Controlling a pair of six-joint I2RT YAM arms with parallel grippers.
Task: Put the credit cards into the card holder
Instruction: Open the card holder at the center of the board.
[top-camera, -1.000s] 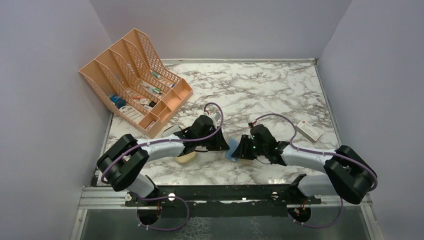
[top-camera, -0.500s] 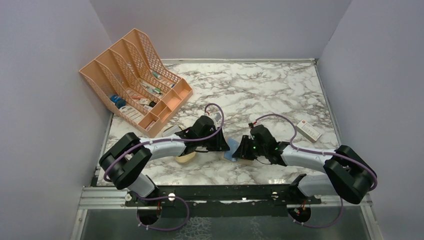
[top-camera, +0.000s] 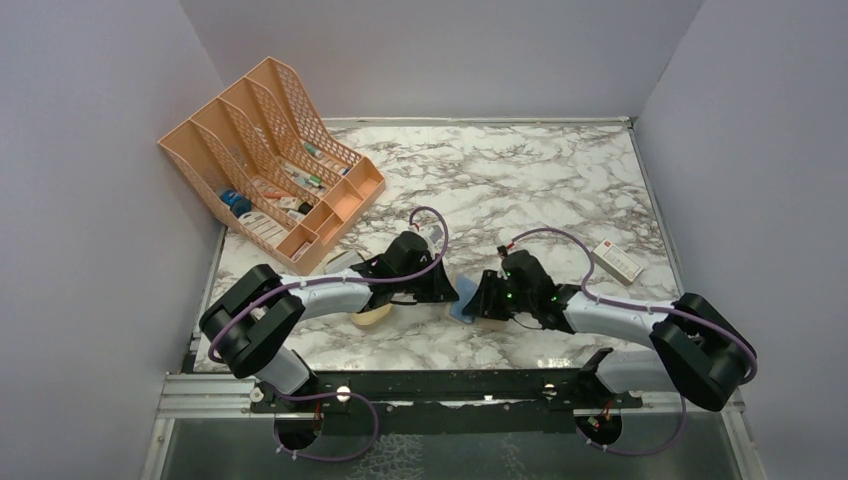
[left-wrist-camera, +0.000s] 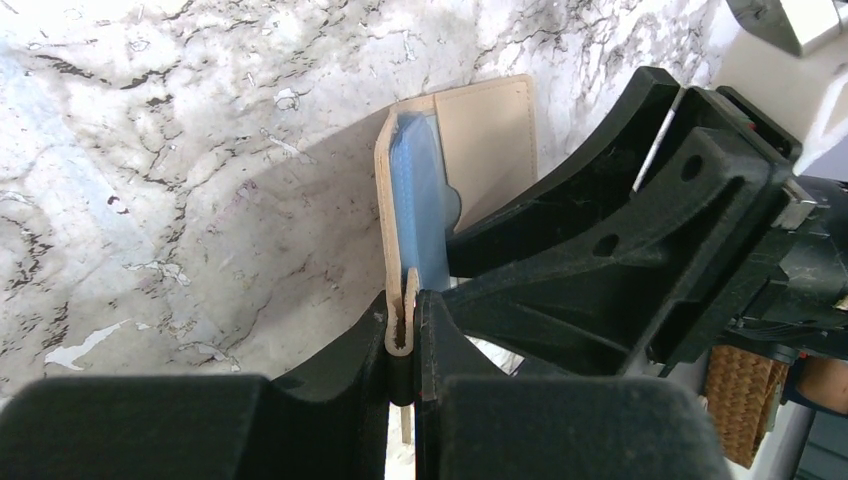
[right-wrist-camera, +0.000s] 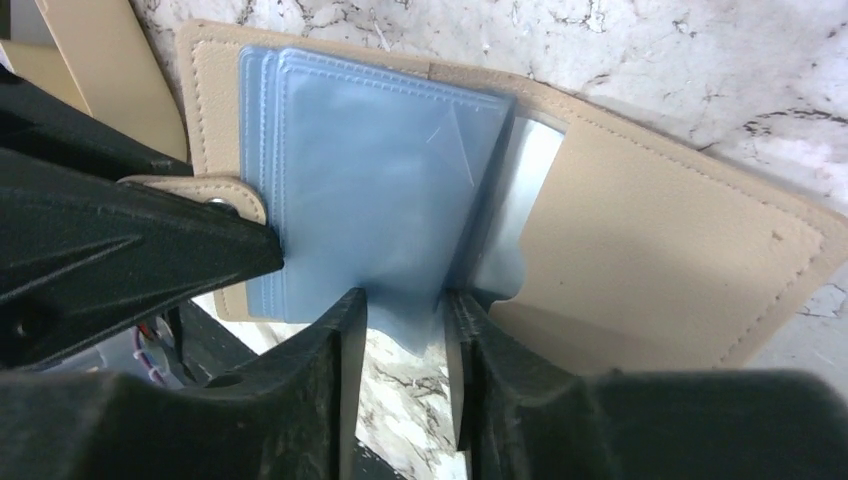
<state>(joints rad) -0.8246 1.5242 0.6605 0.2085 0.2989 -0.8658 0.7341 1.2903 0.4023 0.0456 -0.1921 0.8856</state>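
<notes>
Tan card holder (right-wrist-camera: 650, 250), open, 1 cover raised upright, pale blue pockets exposed

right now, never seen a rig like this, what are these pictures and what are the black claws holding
Two robot arms are bolted at the near edge of a marble table. One picture looks down from above; the other two come from a camera on each wrist, so the black claws are each arm's own fingers. On the table: an orange mesh file rack, a white box with a red mark, a beige dish, and between the arms a tan card holder with blue pockets. The left gripper is pinched shut on its tan flap. The right gripper has fingers either side of a blue sheet at the pockets; card or pocket, gripped or not, I cannot tell.
</notes>
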